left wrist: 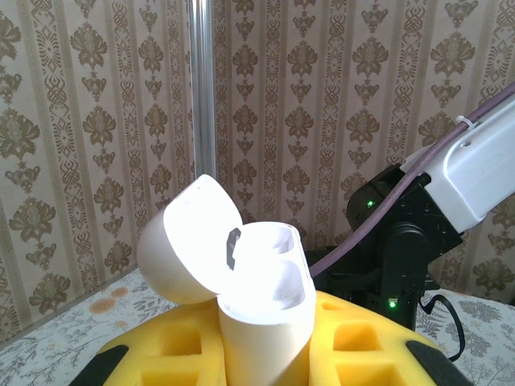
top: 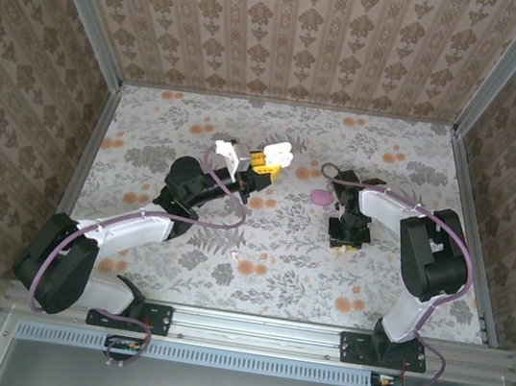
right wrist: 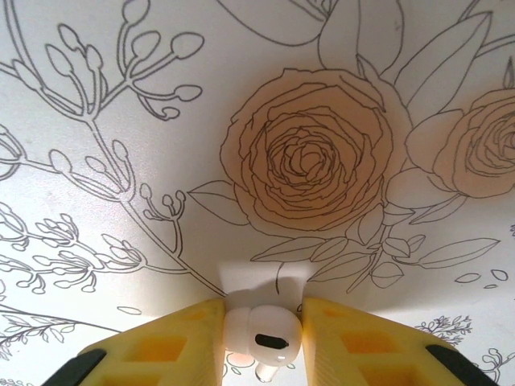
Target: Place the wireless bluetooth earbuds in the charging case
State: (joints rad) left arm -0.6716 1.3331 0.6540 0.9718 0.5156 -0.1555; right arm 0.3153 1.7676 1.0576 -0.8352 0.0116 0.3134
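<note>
The floral-printed table lies under both arms. Just above centre in the top view, the left gripper clamps the lower body of a glossy white pebble-shaped plastic charging case. Its lid is hinged open to the left. The case looks rigid, light and slick, so its sides suit a hold. At the bottom centre of the right wrist view, the right gripper pinches a tiny white plastic earbud across its bulb. The earbud is probably featherlight, smooth and apt to twist out.

Soft, even light, with faint shadows on the counter. The white case glares, nearly blown out. The earbud, very close, looks slightly blurred; the print beyond is sharp.
</note>
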